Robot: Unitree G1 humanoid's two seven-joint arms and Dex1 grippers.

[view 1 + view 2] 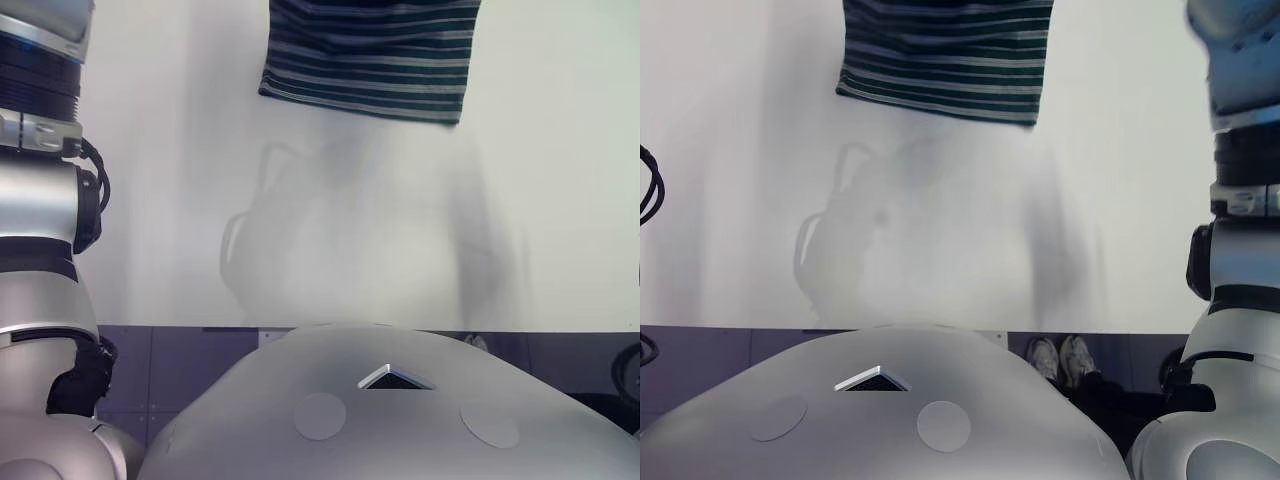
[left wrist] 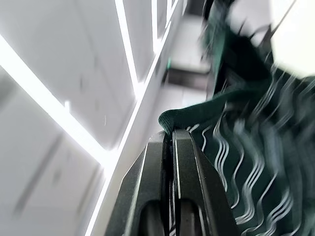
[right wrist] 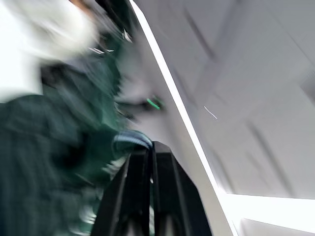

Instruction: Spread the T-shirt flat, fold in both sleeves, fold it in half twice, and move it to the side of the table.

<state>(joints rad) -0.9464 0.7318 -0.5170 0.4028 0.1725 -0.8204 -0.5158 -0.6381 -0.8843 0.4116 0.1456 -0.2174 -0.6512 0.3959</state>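
T-shirt is held hanging over table far part, hem down. L gripper & R gripper are each clamped on a fabric edge; cloth hangs below fingers, approx. symmetric.

The striped T-shirt is at the far side of the table, and shoes stand below its near edge.

The T-shirt at the top centre of the frame is dark green with thin whitish stripes, the table is plain white, the floor at lower left is dull purple-grey, and the left gripper and right gripper are black.
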